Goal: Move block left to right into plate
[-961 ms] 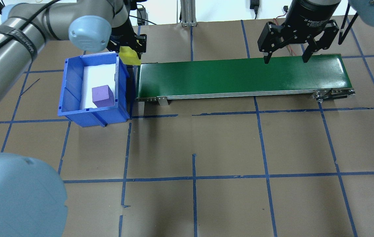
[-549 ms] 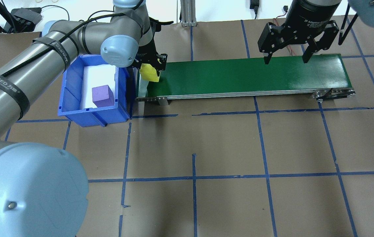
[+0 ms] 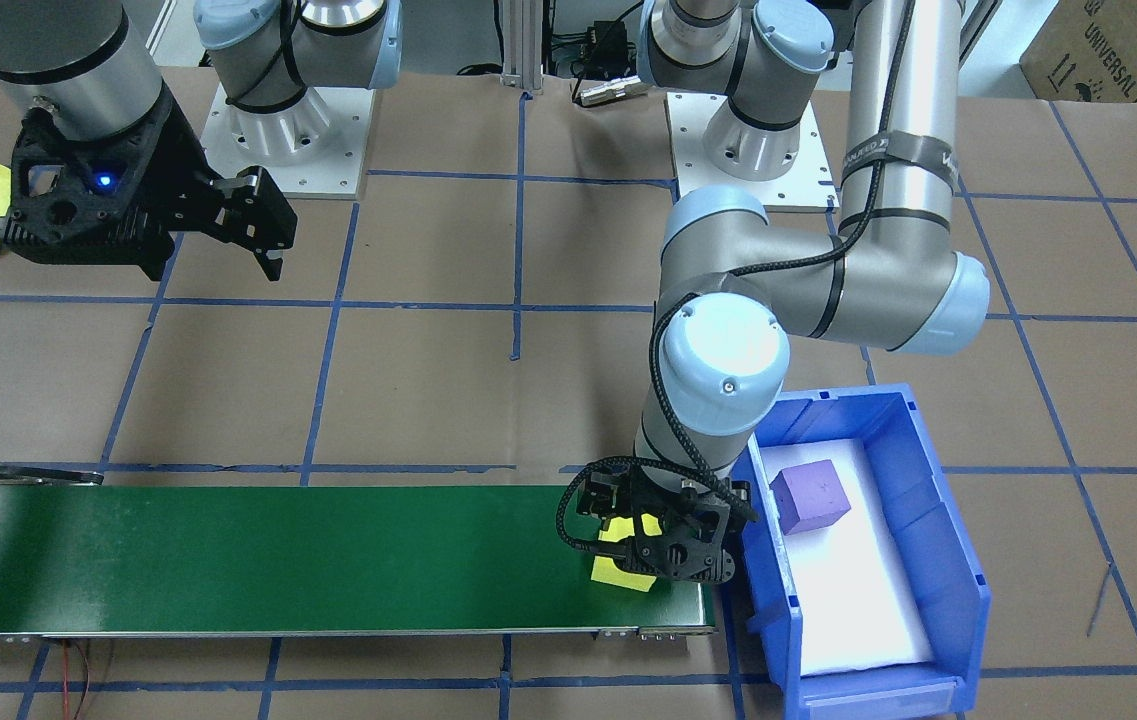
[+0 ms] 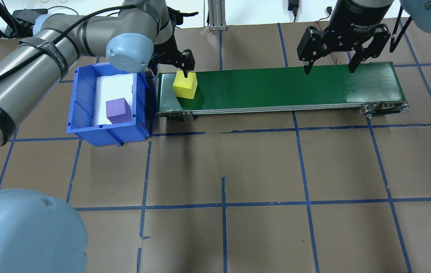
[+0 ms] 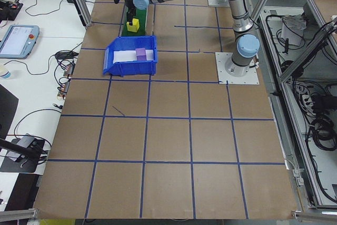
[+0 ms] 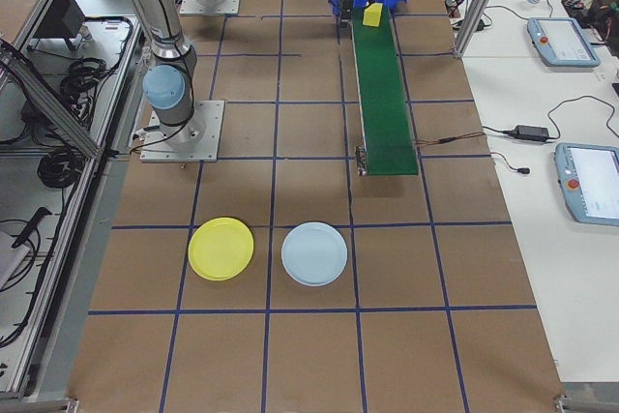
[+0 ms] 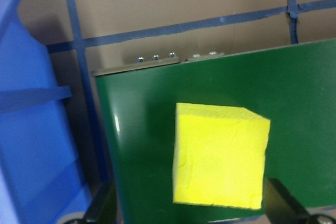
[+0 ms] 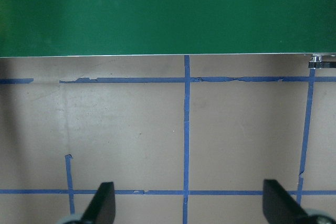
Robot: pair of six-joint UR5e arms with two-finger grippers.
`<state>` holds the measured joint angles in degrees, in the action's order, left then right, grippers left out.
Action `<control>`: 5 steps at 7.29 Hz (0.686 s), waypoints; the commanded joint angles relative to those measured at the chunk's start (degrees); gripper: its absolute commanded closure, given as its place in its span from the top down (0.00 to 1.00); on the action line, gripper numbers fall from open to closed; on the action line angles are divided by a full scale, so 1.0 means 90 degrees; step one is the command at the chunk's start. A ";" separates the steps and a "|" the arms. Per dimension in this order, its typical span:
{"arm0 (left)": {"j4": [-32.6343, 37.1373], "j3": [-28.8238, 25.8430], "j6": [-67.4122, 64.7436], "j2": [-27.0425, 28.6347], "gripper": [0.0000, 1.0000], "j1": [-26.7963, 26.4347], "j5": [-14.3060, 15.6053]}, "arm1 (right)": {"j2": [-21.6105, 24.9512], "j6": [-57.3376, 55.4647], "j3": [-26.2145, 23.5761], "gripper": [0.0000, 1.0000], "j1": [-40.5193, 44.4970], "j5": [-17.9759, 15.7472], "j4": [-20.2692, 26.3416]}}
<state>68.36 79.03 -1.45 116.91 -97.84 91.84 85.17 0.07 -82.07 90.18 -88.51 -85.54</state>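
Block [image 4: 185, 85] yellow, on green belt [image 4: 276, 86] | just below L jaws, spread, not touching; R jaws spread, empty

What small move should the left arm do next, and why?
Probably lift the left gripper straight up and clear. The yellow block already sits on the green conveyor belt near the blue bin, and in the wrist view the open fingers stand apart from it.
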 commanded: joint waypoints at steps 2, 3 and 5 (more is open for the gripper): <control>-0.0016 0.0135 0.0286 -0.0403 1.00 0.1492 -0.0048 | -0.0001 0.0002 -0.0002 1.00 0.0000 0.0000 -0.0007; -0.0017 0.0231 0.0278 -0.0344 1.00 0.1573 -0.0048 | -0.0001 0.0002 -0.0002 1.00 0.0000 0.0000 -0.0007; -0.0182 0.0737 0.0249 -0.0246 1.00 0.1895 -0.0920 | -0.0001 -0.0008 -0.0002 1.00 0.0000 0.0000 -0.0007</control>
<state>67.82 82.93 0.83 114.26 -82.54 88.84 85.17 0.03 -82.09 90.18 -88.51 -85.60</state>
